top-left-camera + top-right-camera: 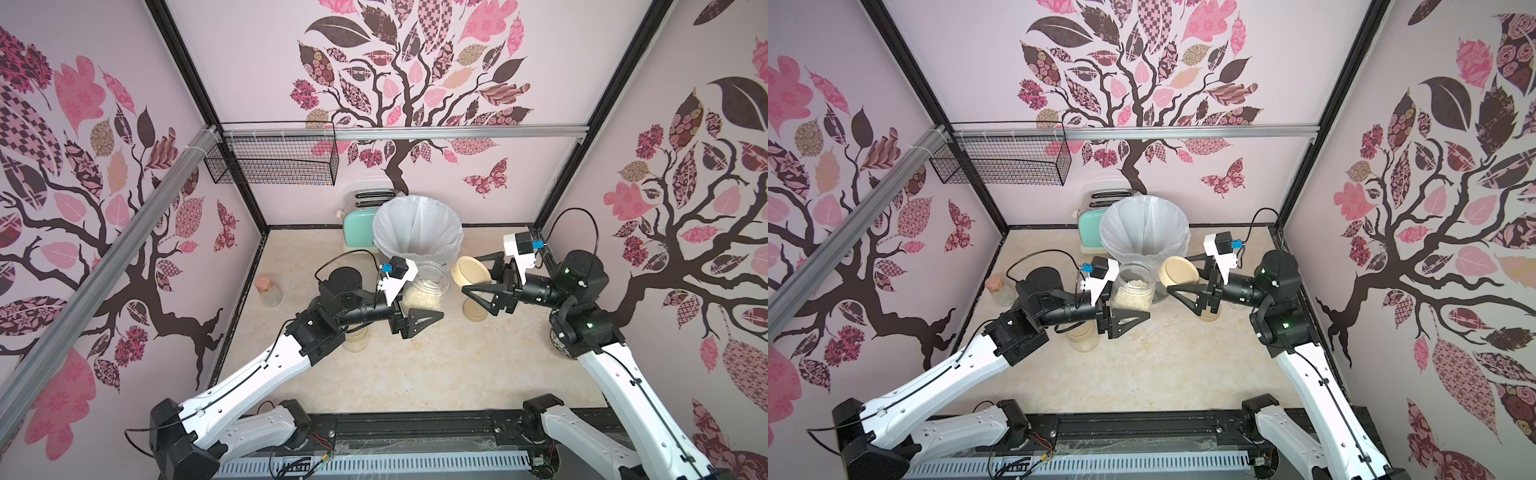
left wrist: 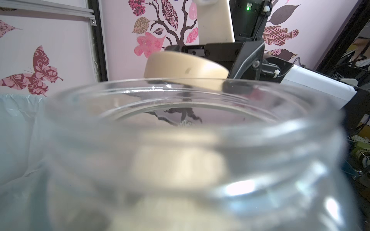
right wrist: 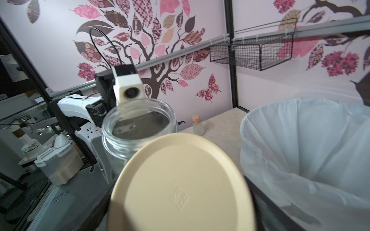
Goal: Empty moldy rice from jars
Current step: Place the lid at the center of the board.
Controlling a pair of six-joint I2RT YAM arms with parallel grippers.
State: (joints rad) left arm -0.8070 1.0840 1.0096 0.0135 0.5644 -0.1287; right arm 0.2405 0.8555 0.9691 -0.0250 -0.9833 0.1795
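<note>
My left gripper (image 1: 419,301) is shut on a clear glass jar (image 1: 428,282) with no lid, held upright above the table just in front of the bin. Cream moldy rice (image 1: 417,297) fills its lower part. In the left wrist view the jar (image 2: 190,128) fills the frame and hides the jaws. My right gripper (image 1: 478,277) is shut on the jar's beige lid (image 1: 469,271), tilted, to the jar's right. The lid (image 3: 180,186) covers the right wrist view's foreground. A loose beige lid lies on the table under the right gripper. Another jar (image 1: 355,338) stands half hidden under the left arm.
A bin with a white liner (image 1: 415,224) stands at the back middle, right behind the held jar. A mint toaster (image 1: 359,224) is to its left. A small cork-topped bottle (image 1: 269,291) stands near the left wall, a patterned ceramic jar (image 1: 559,347) behind the right arm, a wire basket (image 1: 274,162) on the wall.
</note>
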